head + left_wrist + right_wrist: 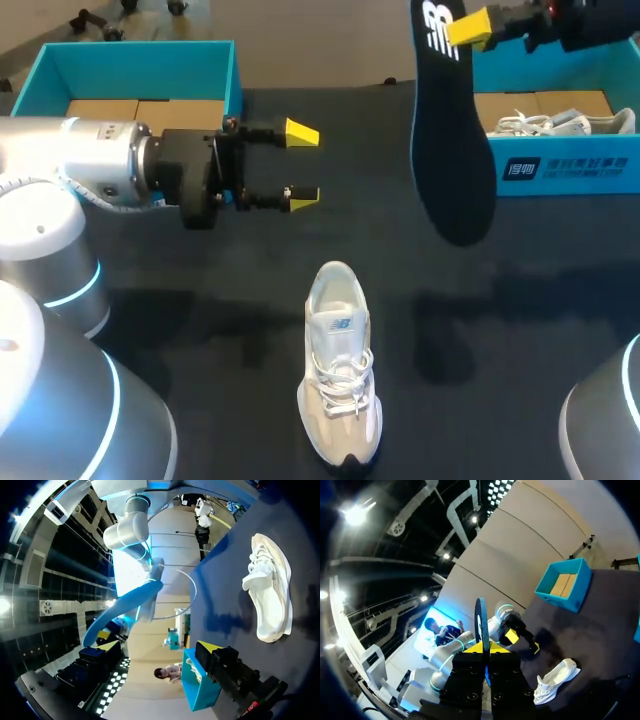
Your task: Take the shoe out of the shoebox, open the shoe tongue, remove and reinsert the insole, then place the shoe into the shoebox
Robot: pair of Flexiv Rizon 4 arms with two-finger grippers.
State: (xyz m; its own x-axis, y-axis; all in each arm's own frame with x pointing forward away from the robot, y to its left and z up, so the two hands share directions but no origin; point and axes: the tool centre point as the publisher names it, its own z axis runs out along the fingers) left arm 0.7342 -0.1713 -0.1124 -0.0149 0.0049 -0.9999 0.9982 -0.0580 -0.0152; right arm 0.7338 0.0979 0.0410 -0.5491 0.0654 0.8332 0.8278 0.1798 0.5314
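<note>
Hanging from right gripper [468, 30], insole [450, 140] sits pinched at one end between yellow tips, long body free above table; judged out of shoe, awaiting reinsertion. Shoe [340, 365] stands on sole on table, toe toward robot, mouth up, apart from boxes for access. Left gripper [302, 165] hovers beyond shoe's heel, not touching, fingers spread and empty, probably placed to steady shoe. Shoebox [570, 170] at right holds second shoe [560, 123].

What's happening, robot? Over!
Right hand shut on long black insole, held high. Left hand open, empty. White lace-up sneaker upright on dark table, nothing blocking it.
</note>
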